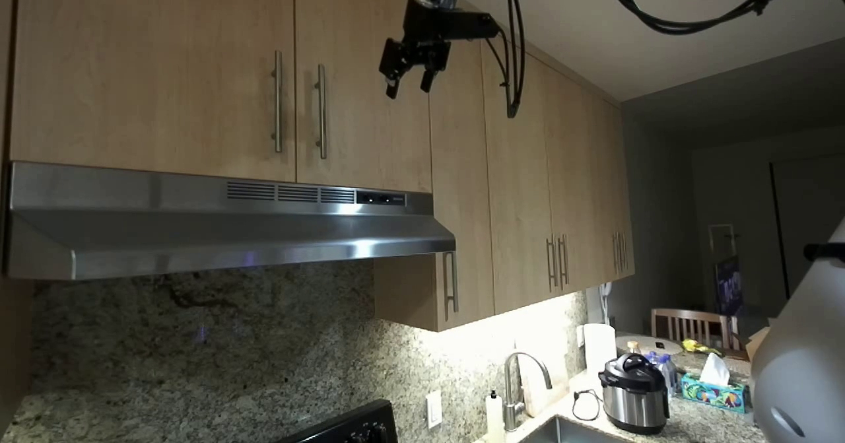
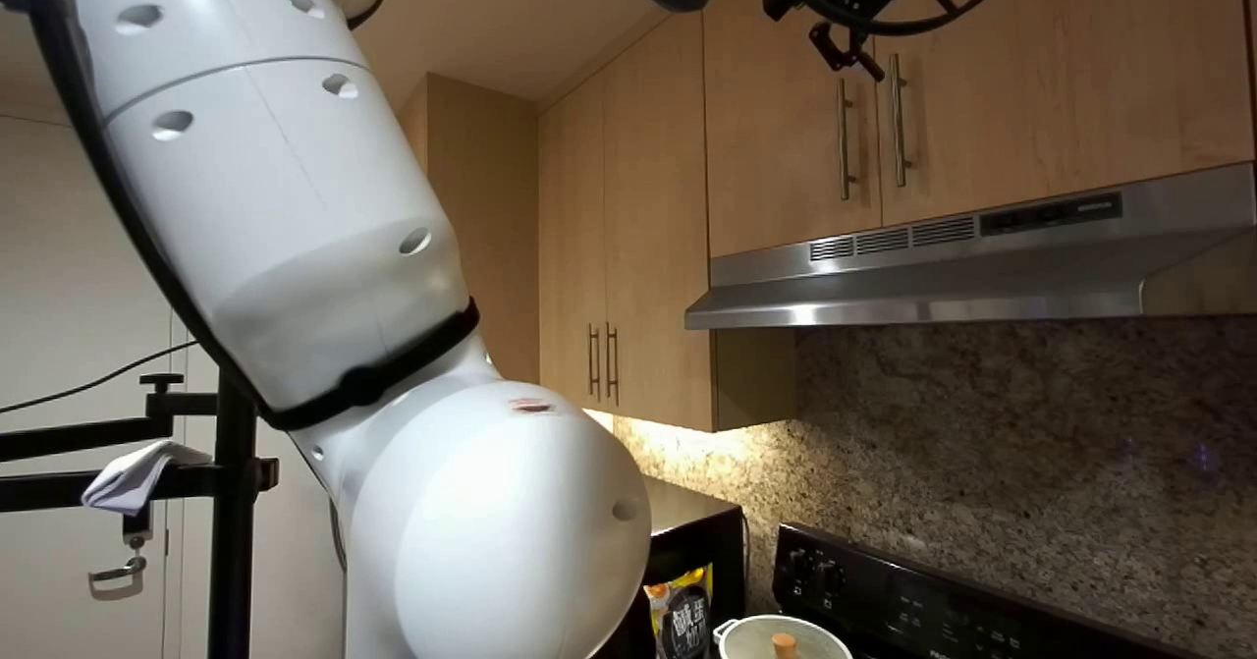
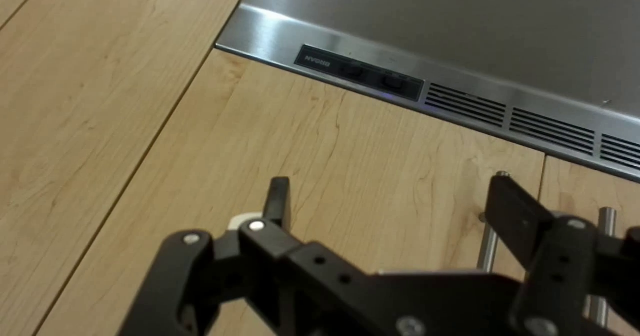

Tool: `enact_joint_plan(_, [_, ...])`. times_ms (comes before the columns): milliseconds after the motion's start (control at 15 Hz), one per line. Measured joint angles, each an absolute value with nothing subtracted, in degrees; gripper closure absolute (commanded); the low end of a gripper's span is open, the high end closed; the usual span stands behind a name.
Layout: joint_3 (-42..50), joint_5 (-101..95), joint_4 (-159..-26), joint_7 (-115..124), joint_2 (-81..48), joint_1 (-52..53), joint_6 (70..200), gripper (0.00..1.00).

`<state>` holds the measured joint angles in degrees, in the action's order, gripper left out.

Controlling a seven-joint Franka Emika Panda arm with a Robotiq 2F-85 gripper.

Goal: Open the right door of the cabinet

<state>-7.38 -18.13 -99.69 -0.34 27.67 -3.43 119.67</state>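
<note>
in an exterior view: the cabinet [image 1: 244, 100], two flat light-wood doors above a range hood [image 1: 224, 232]; the right door [image 1: 366, 126], your task's item, closed flush, a vertical silver bar handle [image 1: 322, 111] along its left edge
your gripper [image 1: 409, 89], black and angular, seen against that door's right half, its fingers [image 1: 427, 80] parted and holding nothing, the handle well off to the left
under the door's bottom edge, the brushed-steel hood juts out as a ledge; to the right, taller wood doors [image 1: 515, 185] carry on; black cables [image 1: 512, 107] dangle beside your gripper
lower down: mottled granite backsplash [image 1: 264, 344], curved metal faucet [image 1: 509, 390], rounded steel-and-black pressure cooker [image 1: 634, 397]

in an exterior view: your arm [image 2: 295, 197], smooth white shells, takes up the left side; the gripper sits high, across the seam of the two doors as seen here, partly behind a cable loop [image 2: 908, 27]; you cannot tell how near the wood is
low: black stove panel [image 2: 913, 590], white pot [image 2: 751, 634] with a wood-toned knob

in the wrist view: fingers wide apart, grained door face between them; the finger on the view's right overlaps the handle, contact unclear; the twin door's handle [image 3: 606, 223] just beyond; dark seams edge the door, slotted vents [image 3: 465, 104] on the hood above
</note>
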Motion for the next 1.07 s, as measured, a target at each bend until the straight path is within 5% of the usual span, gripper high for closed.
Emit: enact_joint_plan(1067, [-14.08, -18.59, -94.25, 10.1, 23.09, -2.0, 113.79, 0.0])
